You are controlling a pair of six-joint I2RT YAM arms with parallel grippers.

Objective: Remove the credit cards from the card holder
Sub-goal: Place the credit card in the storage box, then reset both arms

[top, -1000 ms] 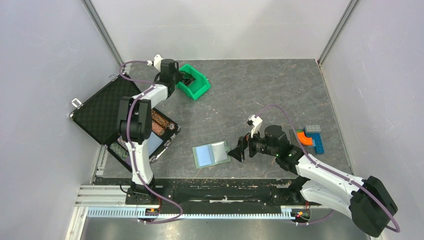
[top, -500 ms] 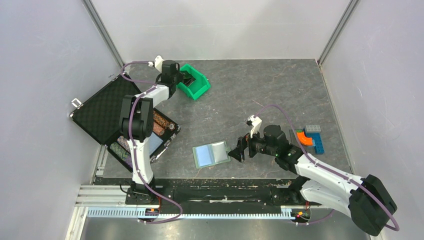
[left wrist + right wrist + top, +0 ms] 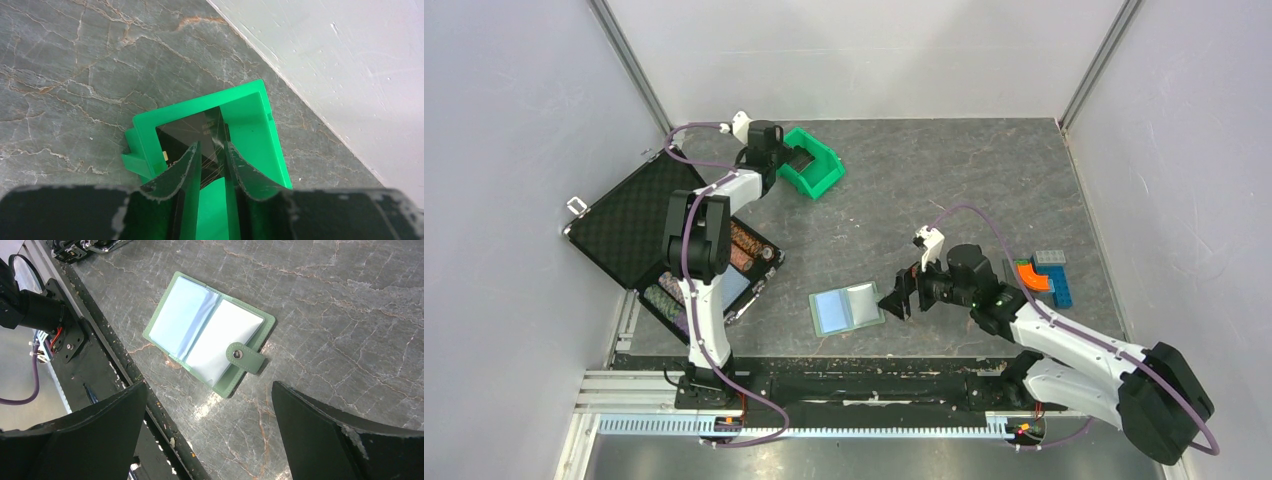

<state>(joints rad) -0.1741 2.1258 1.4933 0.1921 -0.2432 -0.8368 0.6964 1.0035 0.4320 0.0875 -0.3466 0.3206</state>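
Observation:
The card holder [image 3: 848,308] lies spread flat near the table's front edge. Its light blue inner panels face up and its closing tab [image 3: 246,357] points right. My right gripper [image 3: 894,300] hovers just right of it, open wide with nothing between its fingers. In the right wrist view the card holder [image 3: 210,335] lies ahead of the right gripper [image 3: 209,390]. At the far left, my left gripper [image 3: 790,160] hovers over the green bin [image 3: 821,180]. Dark credit cards [image 3: 187,132] lie inside that bin [image 3: 250,135]. The left gripper [image 3: 212,146] has its jaws a narrow gap apart, not pinching a card.
An open black foam-lined case [image 3: 629,225] with rows of poker chips [image 3: 749,245] sits at the left. Blue, grey and orange blocks [image 3: 1046,272] lie at the right. The black base rail [image 3: 100,365] runs along the front edge beside the holder.
My left gripper's jaws have parted over the green bin. My right gripper has shifted a little left toward the card holder, still open wide.

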